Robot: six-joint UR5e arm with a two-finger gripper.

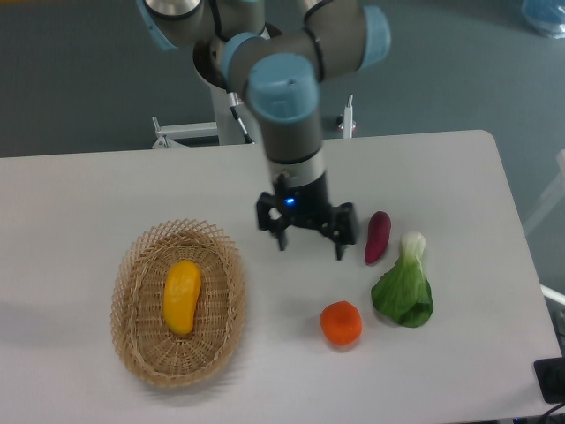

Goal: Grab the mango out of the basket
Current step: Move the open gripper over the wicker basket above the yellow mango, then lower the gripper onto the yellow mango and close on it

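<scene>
the arm hangs over the middle of the tabletop (106, 185) with its claw (309, 247) released, the 2 fingers spread wide and nothing between them. it has not reached the fruit yet, so i'd say this is the approach step, before any grasp.

the mango (182, 296) lies inside the basket (132, 340), roughly in its centre, its long axis running from 12 to 6 o'clock with a slight lean. from the claw, the basket sits at about 8 o'clock, well apart.

to my eye the next move calls for a swing toward 8 o'clock until the claw is above the mango, with no real turn of the wrist, as the fingers are already lined up to straddle the fruit's narrow width rather than its length, then a drop past the scalloped rim without catching the weave.

other things lie off at the claw's 3 to 5 o'clock side: a small dark purple tuber (377, 238) just beside the nearer finger, a leafy green vegetable (404, 287) near it, and a round orange fruit (341, 323) at about 5 o'clock. none of them is in the way of the path to the basket.

i can read no brand, label or writing anywhere; only a small blue light glows on the claw's body.
</scene>
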